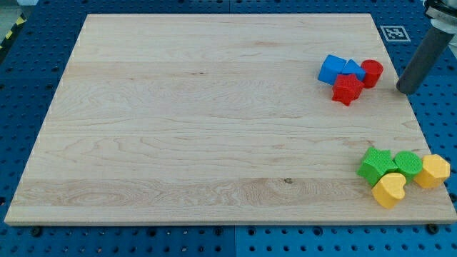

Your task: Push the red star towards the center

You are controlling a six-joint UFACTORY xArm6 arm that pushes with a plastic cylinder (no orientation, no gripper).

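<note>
The red star (347, 90) lies on the wooden board (214, 121) at the upper right. It touches a blue block (333, 69), a small blue triangle-like block (353, 68) and a red cylinder (371, 73), all just above it. My tip (405, 90) is at the end of the dark rod, to the right of this cluster. It stands apart from the red cylinder and level with the red star.
At the lower right sit a green star (375, 165), a green block (408, 164), a yellow hexagon (433, 171) and a yellow heart (390, 190), bunched near the board's edge. A tag marker (394, 33) sits beyond the board's upper right corner.
</note>
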